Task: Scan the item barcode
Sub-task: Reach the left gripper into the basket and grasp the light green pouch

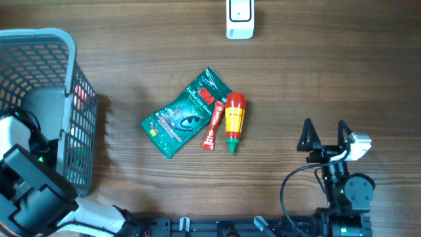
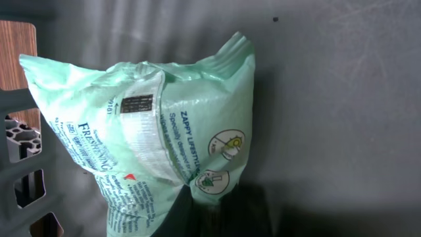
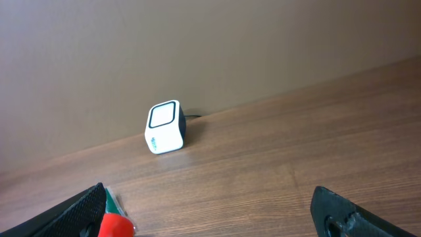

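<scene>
Pale-green packet [image 2: 197,99] between closed left jaws; right jaws wide.

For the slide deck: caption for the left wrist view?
Left gripper pinches a pale green packet inside the grey basket.

Pouch [image 2: 151,131] in basket [image 1: 66,39] at left; packet [image 1: 184,115], tube [image 1: 214,125], bottle [image 1: 235,120] side by side at centre; scanner [image 1: 239,18] behind.
</scene>
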Action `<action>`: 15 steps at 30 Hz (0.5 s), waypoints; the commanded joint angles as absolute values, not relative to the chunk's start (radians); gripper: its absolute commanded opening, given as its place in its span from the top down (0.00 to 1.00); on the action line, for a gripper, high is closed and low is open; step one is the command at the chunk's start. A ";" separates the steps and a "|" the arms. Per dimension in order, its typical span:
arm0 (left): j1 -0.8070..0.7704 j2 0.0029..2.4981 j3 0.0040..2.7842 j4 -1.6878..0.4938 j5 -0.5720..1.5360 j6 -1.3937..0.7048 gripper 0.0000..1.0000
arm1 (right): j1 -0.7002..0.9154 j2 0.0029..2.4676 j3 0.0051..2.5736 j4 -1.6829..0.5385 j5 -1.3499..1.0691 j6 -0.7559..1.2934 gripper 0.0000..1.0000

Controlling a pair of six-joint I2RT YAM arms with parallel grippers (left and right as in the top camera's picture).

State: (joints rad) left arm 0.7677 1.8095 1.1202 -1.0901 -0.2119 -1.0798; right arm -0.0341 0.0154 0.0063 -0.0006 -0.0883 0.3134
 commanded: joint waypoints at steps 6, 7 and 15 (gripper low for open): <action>0.773 1.786 1.139 -1.126 -0.207 -1.081 0.96 | -0.029 0.005 0.005 0.002 -0.077 0.318 0.00; 0.773 1.749 1.177 -1.151 -0.206 -1.081 0.96 | -0.029 0.005 0.005 0.002 -0.077 0.318 0.00; 0.770 1.515 1.417 -1.247 -0.183 -1.080 0.96 | -0.029 0.005 0.005 0.002 -0.077 0.318 0.00</action>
State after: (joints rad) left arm 0.7681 1.6424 1.3117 -1.2343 -0.1997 -1.0790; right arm -0.0341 0.0154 0.0063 -0.0006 -0.0883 0.3134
